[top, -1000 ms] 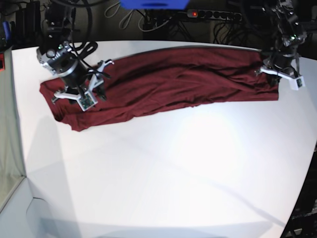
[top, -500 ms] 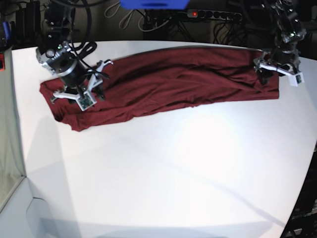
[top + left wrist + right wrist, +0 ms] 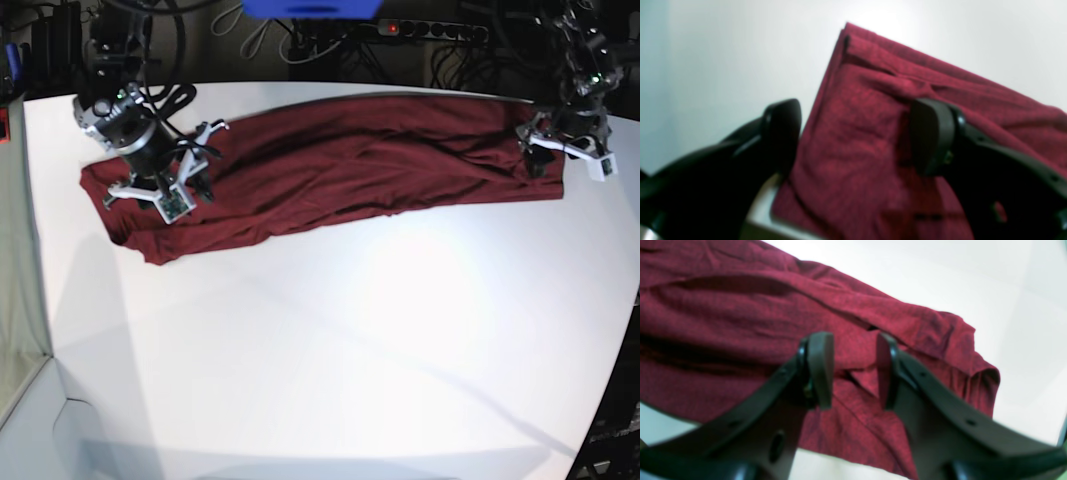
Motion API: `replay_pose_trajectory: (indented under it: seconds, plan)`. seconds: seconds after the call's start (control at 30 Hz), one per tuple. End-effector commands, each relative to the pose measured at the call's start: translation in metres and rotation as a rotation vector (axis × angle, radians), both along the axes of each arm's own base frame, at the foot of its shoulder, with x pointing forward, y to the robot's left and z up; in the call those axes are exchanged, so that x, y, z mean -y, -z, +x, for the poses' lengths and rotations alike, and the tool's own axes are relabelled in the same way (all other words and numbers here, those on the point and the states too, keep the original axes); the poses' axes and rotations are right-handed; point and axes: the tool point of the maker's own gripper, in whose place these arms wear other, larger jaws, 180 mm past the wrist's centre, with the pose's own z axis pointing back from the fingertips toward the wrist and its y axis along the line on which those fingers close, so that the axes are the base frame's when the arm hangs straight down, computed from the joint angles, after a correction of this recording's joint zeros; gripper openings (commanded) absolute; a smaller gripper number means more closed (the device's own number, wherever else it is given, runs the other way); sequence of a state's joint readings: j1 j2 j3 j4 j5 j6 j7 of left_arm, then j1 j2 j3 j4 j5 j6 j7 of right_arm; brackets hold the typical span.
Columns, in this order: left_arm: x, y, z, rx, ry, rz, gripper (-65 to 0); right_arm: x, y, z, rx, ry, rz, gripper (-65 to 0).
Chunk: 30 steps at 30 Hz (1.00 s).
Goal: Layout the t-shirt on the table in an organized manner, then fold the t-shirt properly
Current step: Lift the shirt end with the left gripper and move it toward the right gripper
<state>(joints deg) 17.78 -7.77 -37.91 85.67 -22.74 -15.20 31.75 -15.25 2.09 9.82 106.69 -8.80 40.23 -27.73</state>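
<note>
1. Maroon knit, the t-shirt [image 3: 340, 170] lies stretched in a long rumpled band across the far part of the table [image 3: 350, 350], running from the base view's left edge area to its right, folded over itself and creased along its length.
2. At the left of the base view, the right gripper [image 3: 853, 373] hangs over the bunched end of the cloth. Its jaws stand partly apart with fabric showing behind the gap; nothing is visibly pinched.
3. At the right of the base view, the left gripper [image 3: 853, 136] sits over the squared-off end, jaws wide apart and empty, one finger above bare table.
4. Risk, as I judge it: the shirt is not yet spread flat, so a pull from only one end could drag the whole band sideways and deepen the creases.
5. A shallow pinch on this thin knit might catch just one layer and leave the lower one behind.
</note>
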Motion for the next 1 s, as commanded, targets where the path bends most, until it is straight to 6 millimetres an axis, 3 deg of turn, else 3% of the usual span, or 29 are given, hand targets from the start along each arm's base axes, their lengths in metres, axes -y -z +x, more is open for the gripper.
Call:
replay_pose_trajectory:
  seconds: [0.0,0.17,0.23,0.33,0.5,0.67,0.83,0.97]
  plan:
    - [-0.004,0.001,-0.001,-0.009,0.001,0.001,-15.8,-0.001,-0.012,0.007,0.048,-0.004,0.015,-42.2]
    - [0.0,0.02,-0.011,-0.056,-0.012,-0.033,-16.2,-0.001,-0.012,0.007,0.05,-0.005,0.014,-42.2]
    - [0.0,0.022,-0.013,-0.061,-0.014,-0.038,-19.6,-0.001,-0.013,0.008,0.052,-0.005,0.014,-42.2]
    - [0.001,0.025,-0.016,-0.07,-0.014,-0.041,-34.4,0.0,-0.017,0.014,0.066,-0.004,0.011,-42.2]
    - [0.0,0.032,-0.02,-0.087,-0.023,-0.049,-64.4,0.0,-0.019,0.016,0.071,-0.004,0.01,-42.2]
    - [-0.001,0.02,-0.011,-0.051,-0.015,-0.032,-65.0,-0.002,-0.019,0.016,0.071,-0.004,0.015,-42.2]
    - [0.002,-0.027,0.021,0.078,0.015,0.019,-65.0,-0.003,-0.017,0.014,0.065,-0.003,0.018,-42.2]
    - [0.01,-0.057,0.035,0.16,0.035,0.044,-65.0,-0.003,-0.016,0.014,0.062,-0.003,0.018,-42.3]
